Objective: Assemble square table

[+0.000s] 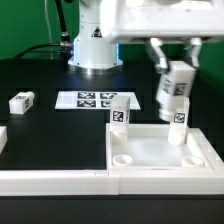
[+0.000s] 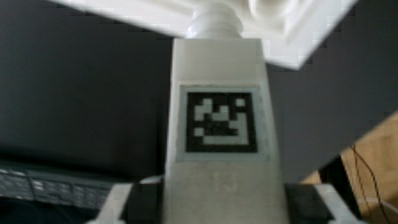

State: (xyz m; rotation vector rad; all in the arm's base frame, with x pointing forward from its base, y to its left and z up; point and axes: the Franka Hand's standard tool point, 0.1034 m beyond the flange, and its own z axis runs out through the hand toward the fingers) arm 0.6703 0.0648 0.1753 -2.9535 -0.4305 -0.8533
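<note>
The white square tabletop lies on the black table toward the exterior view's right, rim up, with round corner sockets. One white tagged leg stands upright at its far corner toward the exterior view's left. A second leg stands at the far corner toward the right. My gripper is shut on a third tagged leg, held upright just above that second leg. In the wrist view the held leg fills the middle between my fingers, and its end is a round white peg.
A loose tagged leg lies on the table at the exterior view's left. The marker board lies flat behind the tabletop. Long white border rails run along the front. The robot base stands at the back.
</note>
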